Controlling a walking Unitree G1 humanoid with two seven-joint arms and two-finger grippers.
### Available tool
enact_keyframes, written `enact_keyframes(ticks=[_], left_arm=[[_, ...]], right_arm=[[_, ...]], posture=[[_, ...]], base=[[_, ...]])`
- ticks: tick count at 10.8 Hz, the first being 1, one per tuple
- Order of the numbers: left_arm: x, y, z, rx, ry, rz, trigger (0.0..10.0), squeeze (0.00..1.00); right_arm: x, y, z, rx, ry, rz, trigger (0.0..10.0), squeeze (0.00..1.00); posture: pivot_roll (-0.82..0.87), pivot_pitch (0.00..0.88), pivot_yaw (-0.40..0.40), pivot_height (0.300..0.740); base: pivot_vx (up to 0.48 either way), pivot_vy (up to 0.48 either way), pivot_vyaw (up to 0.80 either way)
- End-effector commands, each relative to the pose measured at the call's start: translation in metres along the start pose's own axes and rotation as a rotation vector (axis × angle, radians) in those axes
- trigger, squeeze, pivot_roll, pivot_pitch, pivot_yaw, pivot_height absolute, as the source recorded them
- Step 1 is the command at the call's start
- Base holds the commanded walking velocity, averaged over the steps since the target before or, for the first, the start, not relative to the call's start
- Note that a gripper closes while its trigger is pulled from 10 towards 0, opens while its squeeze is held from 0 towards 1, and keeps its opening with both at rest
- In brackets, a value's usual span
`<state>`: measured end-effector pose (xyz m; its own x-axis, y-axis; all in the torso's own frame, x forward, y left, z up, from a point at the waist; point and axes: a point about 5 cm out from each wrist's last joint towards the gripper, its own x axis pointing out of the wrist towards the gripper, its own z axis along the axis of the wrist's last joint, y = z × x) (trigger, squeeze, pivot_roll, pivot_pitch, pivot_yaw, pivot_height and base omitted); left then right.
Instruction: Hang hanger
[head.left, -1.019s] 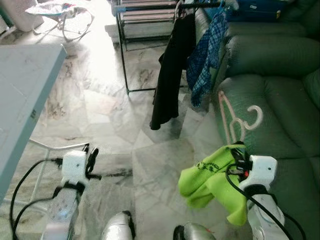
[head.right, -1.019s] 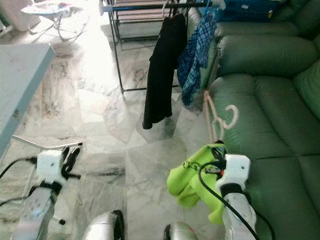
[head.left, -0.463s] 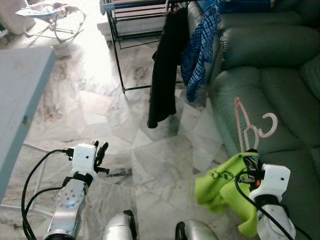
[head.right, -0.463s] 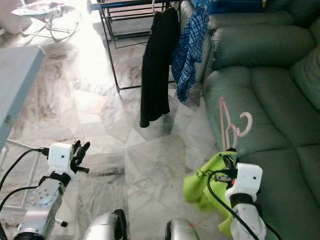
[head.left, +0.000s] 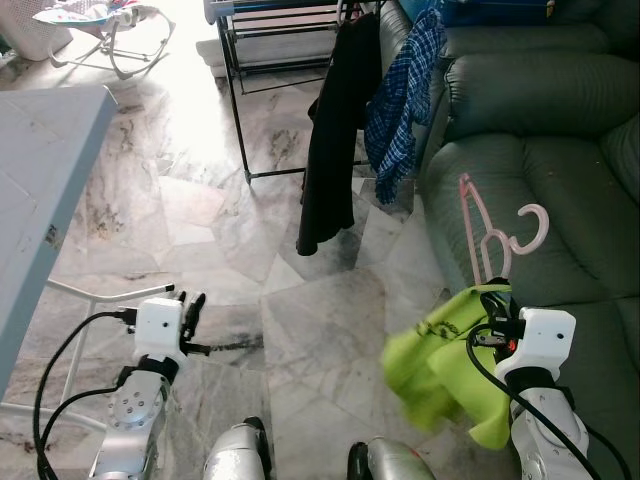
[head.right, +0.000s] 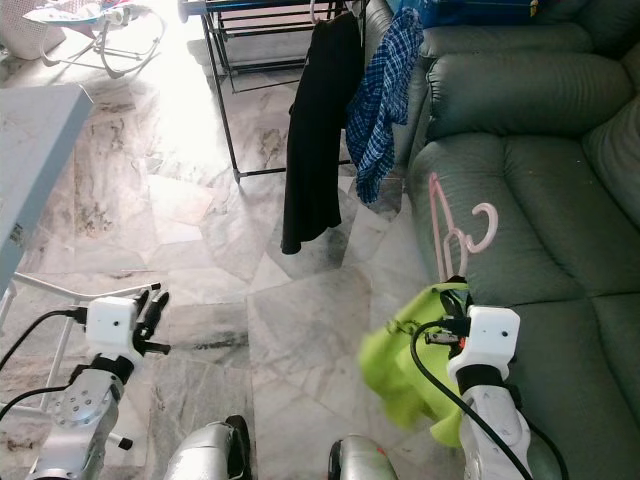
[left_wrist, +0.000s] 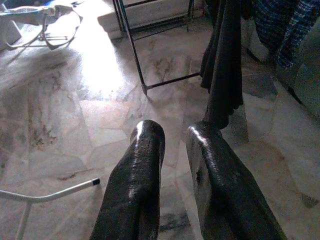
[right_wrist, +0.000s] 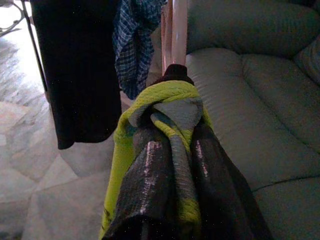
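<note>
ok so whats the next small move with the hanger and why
Probably step forward toward the clothes rack. The right gripper is shut on the pink hanger with the green shirt on it, but the rack stands well ahead across the floor, beside the sofa.

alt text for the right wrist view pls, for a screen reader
The right end effector is shut on a pink hanger with a lime green garment bunched over its fingers. Ahead hang a black garment and a blue plaid shirt, beside a green sofa, over marble floor.
</note>
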<state>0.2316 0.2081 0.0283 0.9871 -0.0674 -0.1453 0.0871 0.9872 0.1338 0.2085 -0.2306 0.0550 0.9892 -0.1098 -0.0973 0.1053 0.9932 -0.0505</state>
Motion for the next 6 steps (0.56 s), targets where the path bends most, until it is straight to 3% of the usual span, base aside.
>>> enact_keyframes(ticks=[1,6], left_arm=[[-0.0014,0.0041,0.0008,0.008,-0.005,0.014,10.0,0.0],[-0.0016,0.0079,0.0004,0.012,-0.007,0.034,10.0,0.0]], right_arm=[[0.0016,-0.0009,0.0026,0.007,-0.011,-0.003,10.0,0.0],[0.0042,0.0005,0.0013,0.015,-0.008,0.009,10.0,0.0]], posture=[[-0.11,0.116,0.003,0.74],[-0.11,0.107,0.007,0.74]], base=[[0.0,0.0,0.0],[0.0,0.0,0.0]])
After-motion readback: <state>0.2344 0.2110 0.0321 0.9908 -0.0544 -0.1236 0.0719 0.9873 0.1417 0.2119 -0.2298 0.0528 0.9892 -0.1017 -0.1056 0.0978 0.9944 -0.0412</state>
